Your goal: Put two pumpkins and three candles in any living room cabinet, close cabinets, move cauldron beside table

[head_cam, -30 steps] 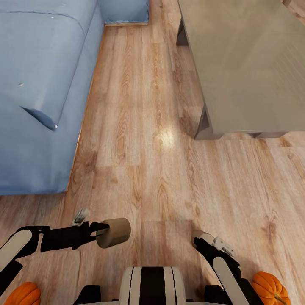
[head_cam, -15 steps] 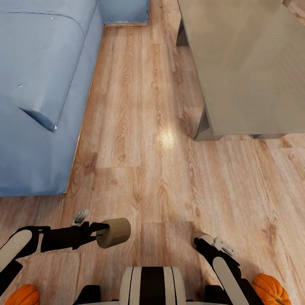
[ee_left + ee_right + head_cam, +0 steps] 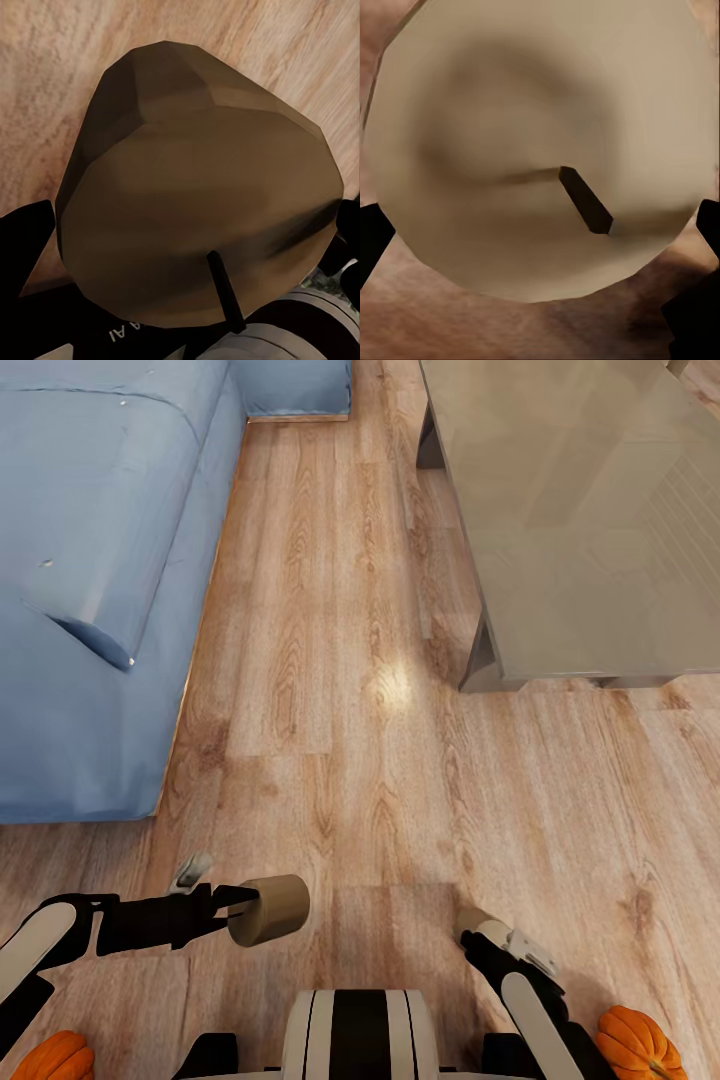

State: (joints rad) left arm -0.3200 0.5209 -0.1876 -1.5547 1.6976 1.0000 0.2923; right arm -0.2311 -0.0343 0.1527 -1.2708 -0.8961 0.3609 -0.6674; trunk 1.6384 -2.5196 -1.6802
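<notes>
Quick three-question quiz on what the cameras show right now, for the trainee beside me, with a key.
1. True or false: the left gripper is empty.
2. What lies on the floor at the head view's two bottom corners?
3. Which piece of furniture stands at the robot's left: A) blue sofa, B) grey table, C) bookshelf?

Key:
1. False; it is shut on a candle.
2. One pumpkin at the left and another pumpkin at the right.
3. A.
</notes>
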